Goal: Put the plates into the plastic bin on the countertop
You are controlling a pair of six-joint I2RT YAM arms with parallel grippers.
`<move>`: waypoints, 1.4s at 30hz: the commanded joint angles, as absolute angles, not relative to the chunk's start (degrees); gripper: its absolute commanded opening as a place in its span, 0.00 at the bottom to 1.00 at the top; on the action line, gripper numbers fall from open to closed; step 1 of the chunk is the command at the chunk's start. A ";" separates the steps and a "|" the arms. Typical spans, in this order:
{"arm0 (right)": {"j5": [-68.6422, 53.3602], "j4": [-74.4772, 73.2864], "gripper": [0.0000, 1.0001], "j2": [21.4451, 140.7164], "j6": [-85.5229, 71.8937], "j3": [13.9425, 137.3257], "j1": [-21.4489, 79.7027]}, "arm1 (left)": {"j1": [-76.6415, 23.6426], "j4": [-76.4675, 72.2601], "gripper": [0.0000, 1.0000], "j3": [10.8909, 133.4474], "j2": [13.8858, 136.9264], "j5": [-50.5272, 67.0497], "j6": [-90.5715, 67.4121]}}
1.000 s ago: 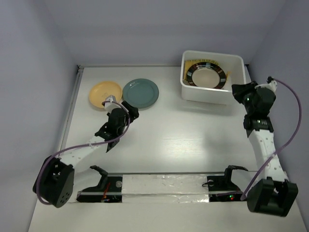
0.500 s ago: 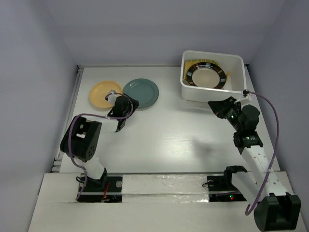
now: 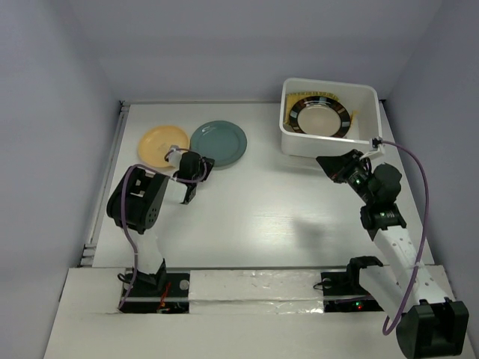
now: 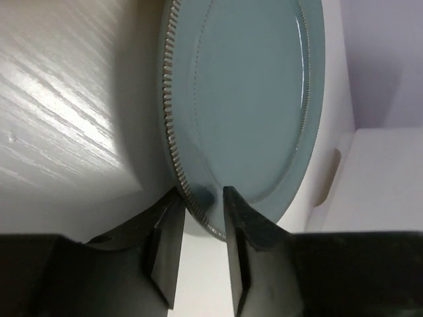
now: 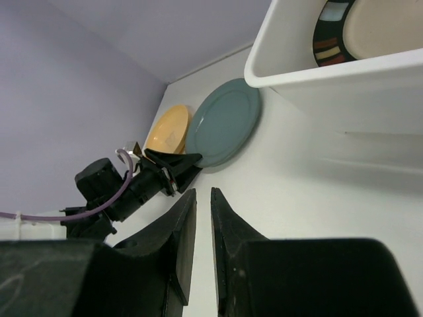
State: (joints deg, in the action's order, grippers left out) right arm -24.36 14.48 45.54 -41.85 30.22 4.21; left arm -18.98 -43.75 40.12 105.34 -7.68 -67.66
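A grey-teal plate [image 3: 218, 142] and a yellow plate [image 3: 161, 146] lie side by side on the white countertop [image 3: 269, 202] at the back left. My left gripper [image 3: 202, 166] is at the teal plate's near rim. In the left wrist view its fingers [image 4: 205, 195] straddle the ridged rim of the teal plate [image 4: 251, 99] and are closing on it. The white plastic bin [image 3: 322, 147] stands at the back right and holds a black-rimmed plate [image 3: 322, 117] over a yellow dish. My right gripper [image 3: 323, 163] hovers in front of the bin, shut and empty [image 5: 203, 191].
The right wrist view shows the bin wall [image 5: 357, 86], the teal plate [image 5: 225, 122], the yellow plate [image 5: 168, 129] and the left gripper [image 5: 188, 165]. A raised rim [image 3: 112, 172] runs along the counter's left edge. Grey walls close the sides.
My left arm folded back while its gripper moved down onto the teal plate's rim. My right gripper swung from the bin's right side to in front of the bin.
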 commanded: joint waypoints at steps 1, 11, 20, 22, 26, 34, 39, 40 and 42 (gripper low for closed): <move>-26.01 19.33 0.21 45.35 -41.75 30.23 4.66 | -18.72 -48.42 0.25 39.55 105.64 -9.66 -69.69; -27.42 15.30 0.29 42.10 -41.40 30.50 5.71 | -19.25 -59.13 0.00 34.99 104.51 -6.08 -67.06; -22.77 19.22 0.81 44.11 -44.28 24.27 13.26 | -19.78 -71.36 0.00 21.37 89.31 -0.36 -66.00; -21.45 22.22 0.85 45.96 -45.61 22.77 16.86 | -19.78 -72.06 0.00 19.17 85.18 1.04 -66.27; -15.93 30.29 0.92 52.55 -48.50 20.75 24.07 | -19.78 -72.42 0.00 15.83 78.50 4.91 -67.06; -10.81 47.63 0.98 73.51 -56.42 19.15 29.70 | -19.78 -67.95 0.00 10.29 66.10 8.17 -68.20; -9.67 59.31 0.97 88.39 -62.13 21.09 32.86 | -19.78 -62.23 0.00 8.53 61.79 8.44 -67.06; -9.67 60.89 0.96 90.68 -62.66 21.35 32.87 | -19.78 -60.92 0.00 8.26 61.61 8.44 -66.97; -9.93 65.64 0.95 96.66 -64.68 21.53 34.01 | -19.78 -59.07 0.00 7.82 61.44 8.79 -66.45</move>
State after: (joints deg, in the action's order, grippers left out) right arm -11.70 52.29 92.12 -60.73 19.99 32.49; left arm -19.55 -52.66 7.68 64.10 7.01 -66.11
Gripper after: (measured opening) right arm 0.959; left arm 0.054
